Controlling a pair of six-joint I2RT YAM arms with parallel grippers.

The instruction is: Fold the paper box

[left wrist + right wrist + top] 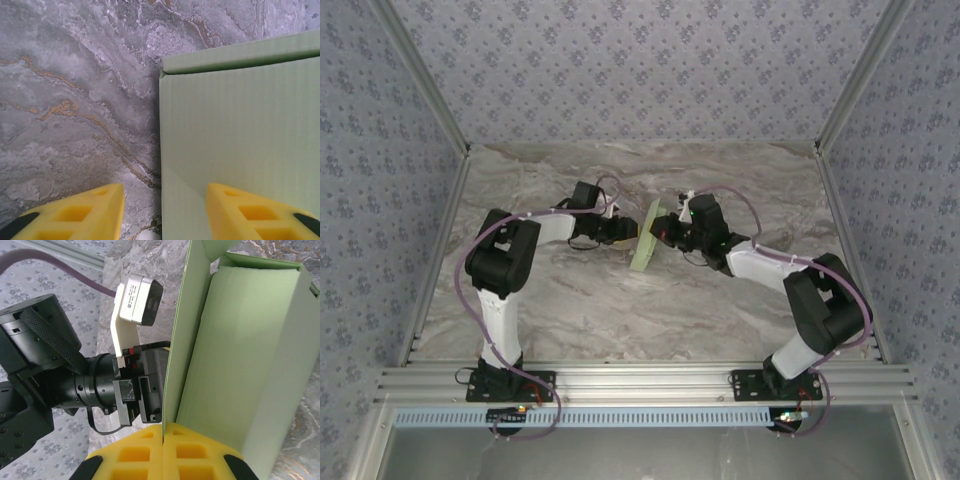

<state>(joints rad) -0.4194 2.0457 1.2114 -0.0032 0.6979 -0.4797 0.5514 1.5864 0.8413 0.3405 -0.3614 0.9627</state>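
The paper box (646,238) is pale green card, partly folded, and stands on edge at the middle of the table between the two arms. My right gripper (163,427) is shut on one thin wall of the paper box (240,355), whose open inside faces this camera. My left gripper (165,200) is open. The straight edge of a flat green panel of the box (240,130) runs between its yellow fingers (80,212). One finger lies over the panel and the other over bare marble. In the top view the left gripper (623,232) and the right gripper (662,236) face each other across the box.
The grey marble table (620,310) stretches free on all sides of the box. Patterned walls enclose the left, back and right. An aluminium rail (640,380) carrying both arm bases runs along the near edge. The left arm's wrist and camera (140,300) sit just behind the box wall.
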